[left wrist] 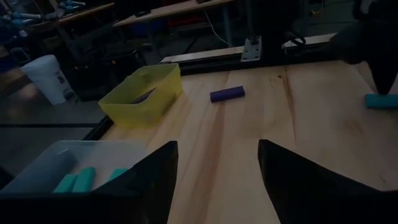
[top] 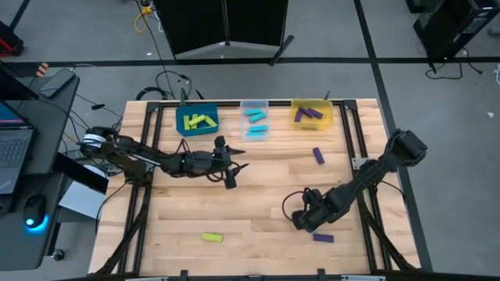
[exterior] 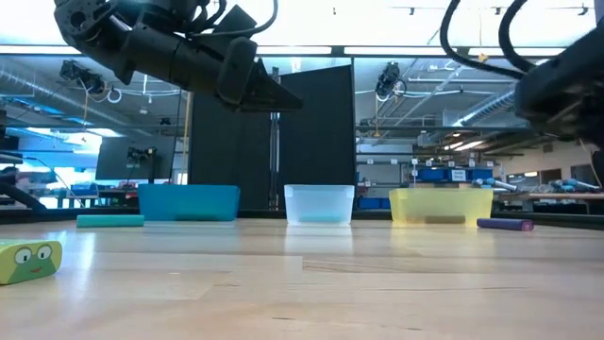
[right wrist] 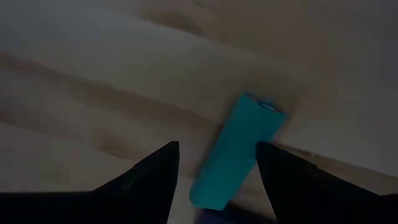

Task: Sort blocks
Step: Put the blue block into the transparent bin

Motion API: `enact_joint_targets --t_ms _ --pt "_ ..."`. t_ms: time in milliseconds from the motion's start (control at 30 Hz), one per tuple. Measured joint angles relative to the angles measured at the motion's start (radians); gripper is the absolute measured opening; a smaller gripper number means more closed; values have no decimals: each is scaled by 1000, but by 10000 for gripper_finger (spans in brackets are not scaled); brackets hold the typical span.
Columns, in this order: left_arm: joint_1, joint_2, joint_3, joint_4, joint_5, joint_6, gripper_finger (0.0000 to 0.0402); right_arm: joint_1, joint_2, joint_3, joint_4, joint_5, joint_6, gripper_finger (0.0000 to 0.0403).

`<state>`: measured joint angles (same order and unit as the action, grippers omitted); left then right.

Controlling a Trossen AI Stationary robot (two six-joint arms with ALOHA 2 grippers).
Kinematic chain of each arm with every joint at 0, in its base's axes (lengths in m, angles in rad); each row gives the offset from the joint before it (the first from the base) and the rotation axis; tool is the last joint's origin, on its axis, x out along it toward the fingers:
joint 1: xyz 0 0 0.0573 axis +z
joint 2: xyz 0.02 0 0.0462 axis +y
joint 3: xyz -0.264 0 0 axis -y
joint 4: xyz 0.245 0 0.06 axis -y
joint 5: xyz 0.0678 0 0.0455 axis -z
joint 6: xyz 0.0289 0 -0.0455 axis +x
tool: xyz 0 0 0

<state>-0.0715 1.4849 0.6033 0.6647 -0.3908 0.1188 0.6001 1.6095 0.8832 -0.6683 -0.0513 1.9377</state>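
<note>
My right gripper is open and low over the table's near right part. Its fingers stand on either side of a cyan block that lies flat on the wood, also seen in the left wrist view. I cannot see them touch it. My left gripper is open and empty, raised over the table's middle. Loose blocks lie flat: a green one, a purple one and a purple one just beside my right gripper.
Along the far edge stand a blue bin with green blocks, a clear bin with cyan blocks and a yellow bin with purple blocks. A cyan bar lies left of the blue bin in the low view. Bare wood spans the table's middle.
</note>
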Motion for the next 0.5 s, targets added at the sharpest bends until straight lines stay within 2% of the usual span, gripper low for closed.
enact_joint_targets --t_ms 100,333,500 --pt "0 0 0 0 0 0 229 0 27 0 0 -28 0 229" --pt "0 0 0 -3 0 -10 229 1 44 -3 -34 -20 -16 224" --pt "0 0 0 -3 0 -23 229 6 43 -2 -42 -15 -65 190"
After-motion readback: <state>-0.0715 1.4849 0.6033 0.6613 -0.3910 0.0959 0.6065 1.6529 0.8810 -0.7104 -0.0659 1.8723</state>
